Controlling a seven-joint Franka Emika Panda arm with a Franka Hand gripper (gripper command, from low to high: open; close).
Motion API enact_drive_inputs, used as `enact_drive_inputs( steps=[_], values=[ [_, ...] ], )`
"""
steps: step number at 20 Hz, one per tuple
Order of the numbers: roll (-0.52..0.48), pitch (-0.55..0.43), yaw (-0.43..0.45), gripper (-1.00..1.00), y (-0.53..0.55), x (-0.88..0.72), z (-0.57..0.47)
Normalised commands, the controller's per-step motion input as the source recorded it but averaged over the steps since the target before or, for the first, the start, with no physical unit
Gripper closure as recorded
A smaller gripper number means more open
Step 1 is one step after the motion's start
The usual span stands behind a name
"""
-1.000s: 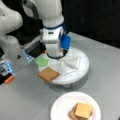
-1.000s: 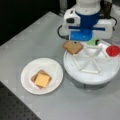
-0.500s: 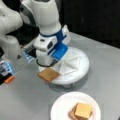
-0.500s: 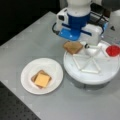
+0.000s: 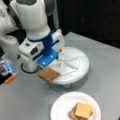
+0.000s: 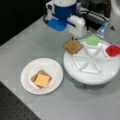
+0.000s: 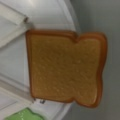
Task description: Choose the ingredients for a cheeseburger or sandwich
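Grey tabletop point(image 5: 105, 60), dark backdrop; the tool point(image 6: 73, 39) hangs over toast point(image 6: 73, 46), gripper empty, whether open or closed unclear.

Arm shell: we see glossy white, rounded, bulky segments.
Wrist band: a blue ring under the white shell.
Tool point(image 5: 47, 65): white boxy body with a bright blue block.
Tool markings: small dark spots on its white face.
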Motion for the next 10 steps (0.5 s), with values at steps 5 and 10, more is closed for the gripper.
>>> enact_drive_inputs(
  steps=[5,10],
  values=[
    [0.395,0.219,0.011,-1.0,-0.36,0.07,0.01],
    [0.55,0.066,0.048,-1.0,-0.33,0.12,-0.14]
  ],
)
